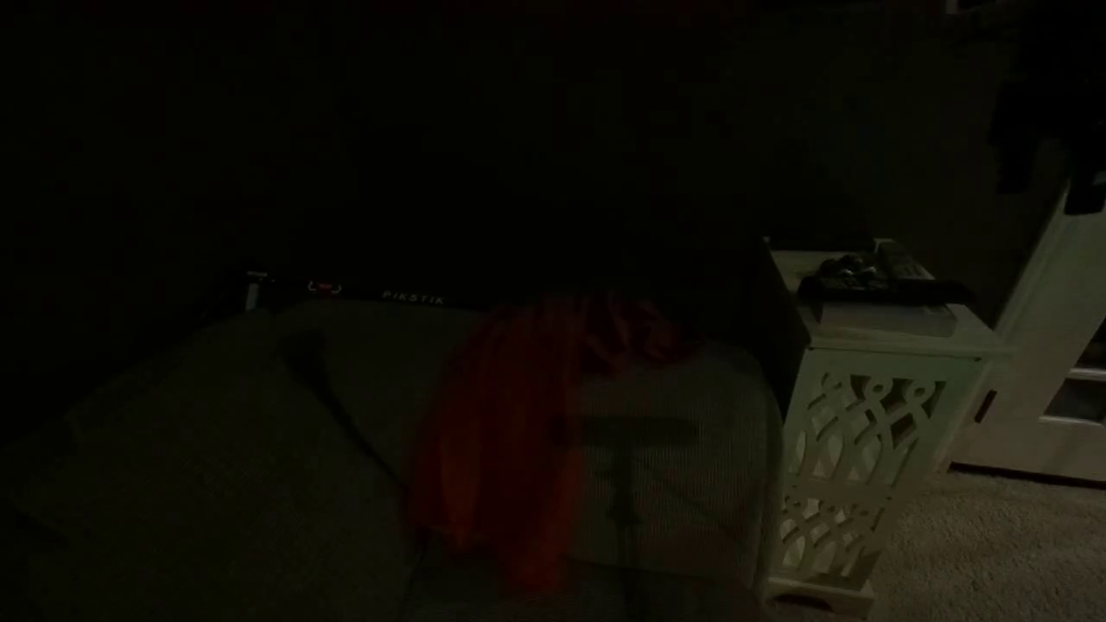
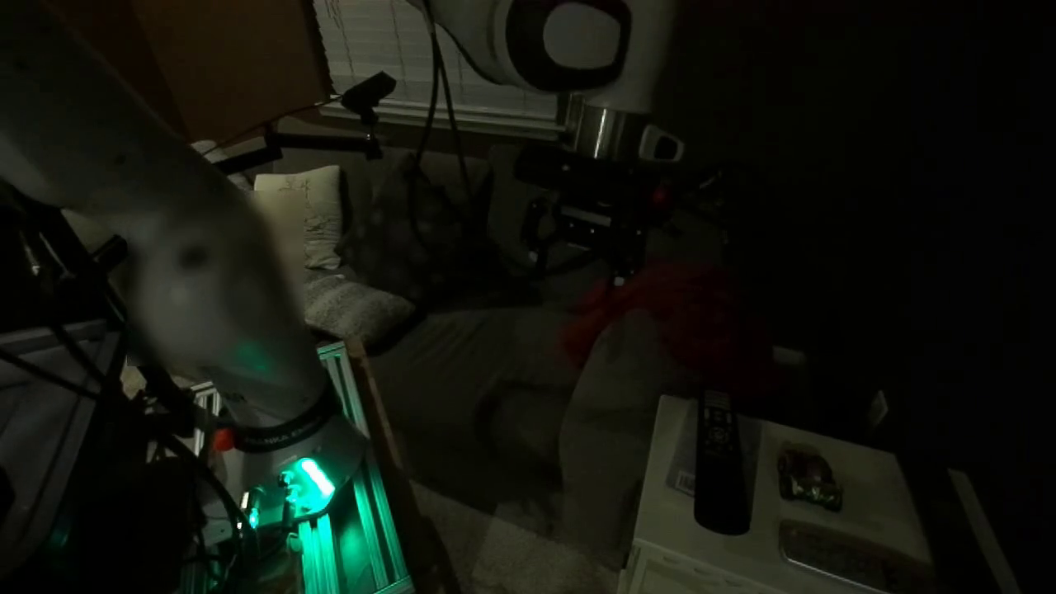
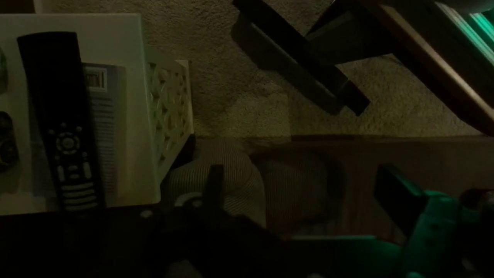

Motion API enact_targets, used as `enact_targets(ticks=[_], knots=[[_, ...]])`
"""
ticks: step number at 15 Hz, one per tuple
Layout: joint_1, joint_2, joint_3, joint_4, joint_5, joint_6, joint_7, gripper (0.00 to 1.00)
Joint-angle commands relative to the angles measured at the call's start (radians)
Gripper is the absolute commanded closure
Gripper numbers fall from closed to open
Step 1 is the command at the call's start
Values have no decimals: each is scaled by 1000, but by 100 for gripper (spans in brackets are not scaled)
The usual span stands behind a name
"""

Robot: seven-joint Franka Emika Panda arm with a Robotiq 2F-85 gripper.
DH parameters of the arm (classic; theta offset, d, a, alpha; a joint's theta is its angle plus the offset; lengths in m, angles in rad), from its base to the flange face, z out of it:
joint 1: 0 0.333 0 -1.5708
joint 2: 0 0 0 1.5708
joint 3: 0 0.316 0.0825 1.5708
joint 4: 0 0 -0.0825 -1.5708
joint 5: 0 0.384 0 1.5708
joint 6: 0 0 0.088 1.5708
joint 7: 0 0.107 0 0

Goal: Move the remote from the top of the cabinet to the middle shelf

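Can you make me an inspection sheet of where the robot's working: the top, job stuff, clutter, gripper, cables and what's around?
Surface: white cabinet, flat top, dimly lit.
Job's things: black remote lying on a flat barcoded thing; middle shelf can't be made out.
Clutter: that flat barcoded thing, a small bumpy thing and a flat rimmed thing; too dark to name.
Gripper: open, off to the side of the remote, nothing seen in its grasp.
Cables: dark, hanging beside the arm.
Surroundings: dark room; red cloth on the couch, pillows, carpet.
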Motion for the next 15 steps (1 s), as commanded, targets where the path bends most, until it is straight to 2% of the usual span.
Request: enact_targets(ticks=[1,3,6,9,11,15], knots=[[-43,48,52,6,-4,19,19,0],[-54,122,81,23,-28,35,68,0],[-59,153,88,44,-30,36,79,0],[-68,197,76,41,26,175,75,0],[-77,245,82,43,7,271,78,0],[-92,409,91,111,17,427,66,0]])
